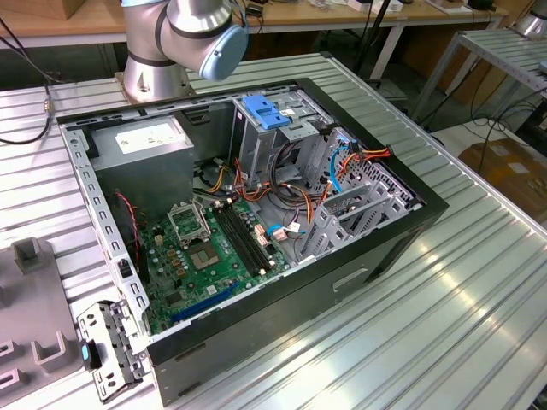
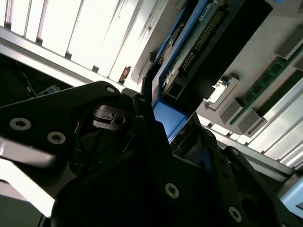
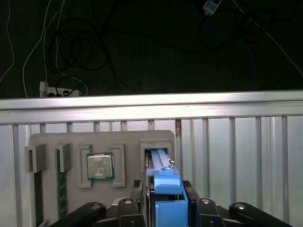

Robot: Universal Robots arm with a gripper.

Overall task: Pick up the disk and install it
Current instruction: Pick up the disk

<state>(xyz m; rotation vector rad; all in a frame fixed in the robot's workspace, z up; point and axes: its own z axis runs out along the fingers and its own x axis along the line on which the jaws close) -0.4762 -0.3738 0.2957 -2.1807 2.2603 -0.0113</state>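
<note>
**Exterior view.** The open computer case (image 1: pixel 376 248) lies on its side on the slatted table (image 1: pixel 461 342). Its drive cage (image 1: pixel 286 128) stands at the far wall, near the arm (image 1: pixel 184 34). A grey parts tray (image 1: pixel 30 290) sits at the exterior view's left.

**First wrist view.** The gripper (image 3: pixel 166 203) is at the tray, which also carries a processor (image 3: pixel 100 166) and memory sticks (image 3: pixel 59 184). The disk (image 3: pixel 161 163) stands on edge in the tray's slot. The fingers (image 3: pixel 188 190) flank its blue bracket and appear clamped on it, though the contact line is in shadow.

**Second wrist view.** The disk's circuit-board side (image 2: pixel 199 42) faces the camera, with the blue bracket running into the jaws.

**Step in hand – picking up the disk.**
- Keep the grip square on the bracket, not on the board.
- Draw the disk straight along the slot – any tilt is likely to bind it against the slot walls.
</note>
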